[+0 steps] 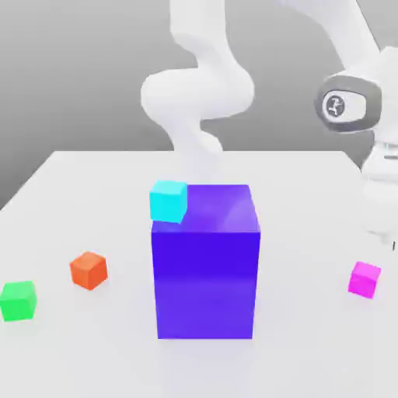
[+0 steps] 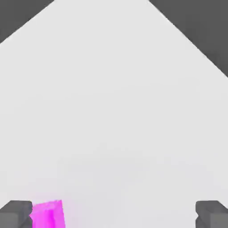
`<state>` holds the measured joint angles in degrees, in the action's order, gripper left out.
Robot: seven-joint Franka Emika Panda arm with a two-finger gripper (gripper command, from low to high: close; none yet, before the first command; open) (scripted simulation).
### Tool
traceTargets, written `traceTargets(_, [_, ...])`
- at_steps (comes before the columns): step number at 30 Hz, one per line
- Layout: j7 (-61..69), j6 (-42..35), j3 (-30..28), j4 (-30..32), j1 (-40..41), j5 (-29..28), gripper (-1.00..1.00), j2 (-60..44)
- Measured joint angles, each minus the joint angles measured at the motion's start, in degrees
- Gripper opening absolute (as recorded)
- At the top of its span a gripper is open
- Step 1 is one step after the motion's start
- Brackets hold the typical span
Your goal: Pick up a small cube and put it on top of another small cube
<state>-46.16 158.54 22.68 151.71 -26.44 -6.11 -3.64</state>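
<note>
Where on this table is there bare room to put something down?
Bare table lies between the orange cube and the big blue block, and between that block and the magenta cube. It's also bare between the orange and green cubes.

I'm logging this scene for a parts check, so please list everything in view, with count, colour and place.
Small cube: 1, magenta-pink, on the table toward the exterior view's right
Orange cube: 1, orange-red, on the table, left of the big block
Green cube: 1, bright green, on the table at the exterior view's far left
Cyan cube: 1, cyan, at the big block's upper left in the exterior view
Big block: 1, blue-violet, on the table near the middle
Table: 1, pale grey, under the cubes and block
Arm: 1, white, behind the block and reaching to the right
Tool: 1, two dark grey fingers, spread wide, above the table near the small cube
</note>
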Motion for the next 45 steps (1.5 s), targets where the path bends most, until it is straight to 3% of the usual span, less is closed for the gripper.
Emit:
traceTargets(3, [-4.0, 3.7, -2.2, 0.8, -3.7, -5.9, 0.00, -6.6])
traceTargets(7, [-9.5, 9.8, -10.2, -0.9, -10.5, -13.1, 0.00, -14.9])
traceTargets(8, [-10.5, 11.1, -11.8, -1.2, -11.8, -14.4, -1.00, -16.5])
traceTargets(14, [-11.1, 11.8, -12.6, -1.4, -12.6, -15.2, -1.00, -17.3])
traceTargets(16, [-10.2, 10.2, -10.5, -1.0, -10.7, -14.1, -1.00, -15.4])
traceTargets(22, [-1.3, 2.7, -4.4, 0.1, -6.1, -3.5, -1.00, -6.0])
traceTargets(45, [28.4, -5.6, -35.4, -5.7, 34.3, 5.8, -1.00, -2.9])
